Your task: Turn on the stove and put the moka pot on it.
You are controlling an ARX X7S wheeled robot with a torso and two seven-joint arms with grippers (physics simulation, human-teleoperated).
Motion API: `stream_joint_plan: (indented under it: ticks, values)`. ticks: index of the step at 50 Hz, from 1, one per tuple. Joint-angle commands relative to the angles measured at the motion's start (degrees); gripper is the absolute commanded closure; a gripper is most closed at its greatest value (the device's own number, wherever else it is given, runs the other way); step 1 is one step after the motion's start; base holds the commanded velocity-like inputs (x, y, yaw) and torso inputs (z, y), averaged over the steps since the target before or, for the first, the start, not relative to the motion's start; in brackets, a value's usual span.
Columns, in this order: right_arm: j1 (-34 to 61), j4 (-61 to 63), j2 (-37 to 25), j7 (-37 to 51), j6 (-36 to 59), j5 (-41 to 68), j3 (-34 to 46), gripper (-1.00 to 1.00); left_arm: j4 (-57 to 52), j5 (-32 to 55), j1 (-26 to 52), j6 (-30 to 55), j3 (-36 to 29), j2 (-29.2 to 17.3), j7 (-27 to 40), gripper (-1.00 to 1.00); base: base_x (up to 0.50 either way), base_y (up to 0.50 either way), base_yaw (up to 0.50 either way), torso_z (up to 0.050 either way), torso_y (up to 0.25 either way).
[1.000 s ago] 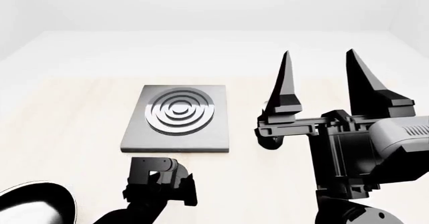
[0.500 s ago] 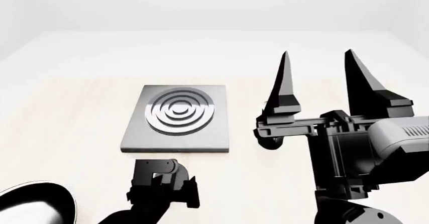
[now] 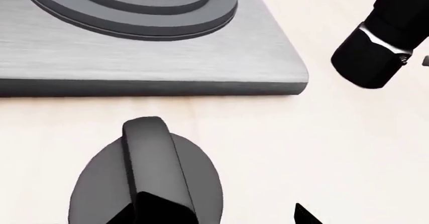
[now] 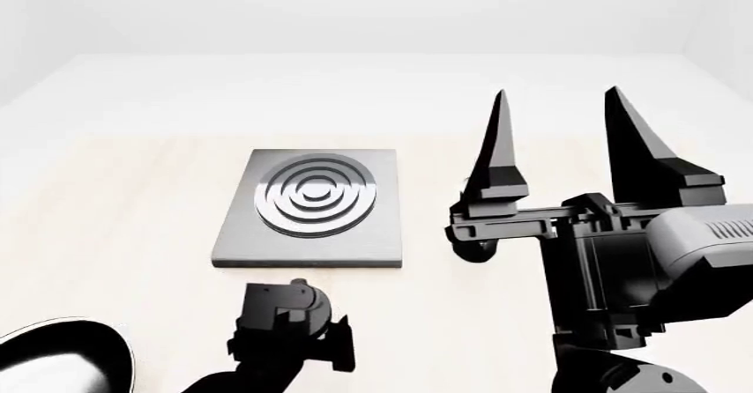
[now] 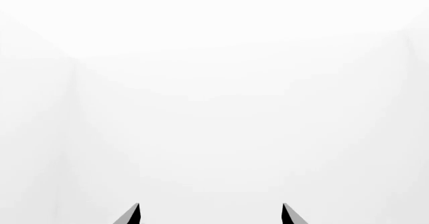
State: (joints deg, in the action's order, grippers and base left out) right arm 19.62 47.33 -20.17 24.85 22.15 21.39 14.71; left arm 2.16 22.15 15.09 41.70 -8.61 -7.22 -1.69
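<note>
The stove (image 4: 235, 243) is a flat grey plate with raised burner rings, left of centre on the table; it also shows in the left wrist view (image 3: 201, 68). Its round knob with a ridge (image 3: 150, 156) lies just in front of the plate. My left gripper (image 3: 234, 215) hovers right over the knob, jaws apart, one fingertip (image 3: 164, 209) over the ridge, the other (image 3: 305, 216) off to the side. In the head view the left gripper (image 4: 294, 327) hides part of the knob. The black moka pot (image 3: 372, 53) stands right of the stove, mostly hidden behind my right gripper (image 4: 555, 102), which is raised, open and empty.
A black frying pan (image 4: 118, 349) sits at the near left corner of the head view. The right wrist view shows only a white wall beyond the open right gripper (image 5: 210, 215). The light table (image 4: 118, 199) runs back to a white wall.
My left gripper has shifted a little nearer and to the right and turned slightly over the knob. The right arm, stove and moka pot have not moved.
</note>
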Motion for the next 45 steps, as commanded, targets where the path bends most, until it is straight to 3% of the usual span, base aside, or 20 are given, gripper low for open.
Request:
stream_joint_plan:
  ticks: [1, 17, 26, 35, 45]
  values:
    - [0.14, 0.03, -0.22, 0.28, -0.05, 0.35, 0.02, -1.00, -1.49, 2.62, -0.49, 0.88, -3.03, 0.81, -0.66, -1.00, 0.00, 0.00, 0.00, 0.000, 0.000]
    - [0.24, 0.24, -0.76, 0.66, 0.05, 1.18, -0.34, -1.00, -7.81, 4.33, 0.07, 5.17, -7.33, 0.98, -0.04, -1.00, 0.00, 0.00, 0.00, 0.000, 0.000]
    - [0.35, 0.25, -0.91, 0.75, 0.00, 1.20, 0.07, -1.00, -15.61, 5.49, 3.20, 8.14, -6.11, -0.35, 2.58, -1.00, 0.00, 0.00, 0.00, 0.000, 0.000]
    - [0.67, -1.52, -0.81, 0.49, -0.80, 0.90, 0.36, -1.00, -33.73, 3.55, 6.70, 8.68, -5.57, -5.15, 6.22, -1.00, 0.00, 0.00, 0.00, 0.000, 0.000]
    - [2.28, -6.76, -0.67, -0.29, -2.00, 0.40, 0.02, -1.00, -50.64, -8.06, 7.97, 1.49, -7.15, -12.98, 11.67, -1.00, 0.00, 0.00, 0.00, 0.000, 0.000]
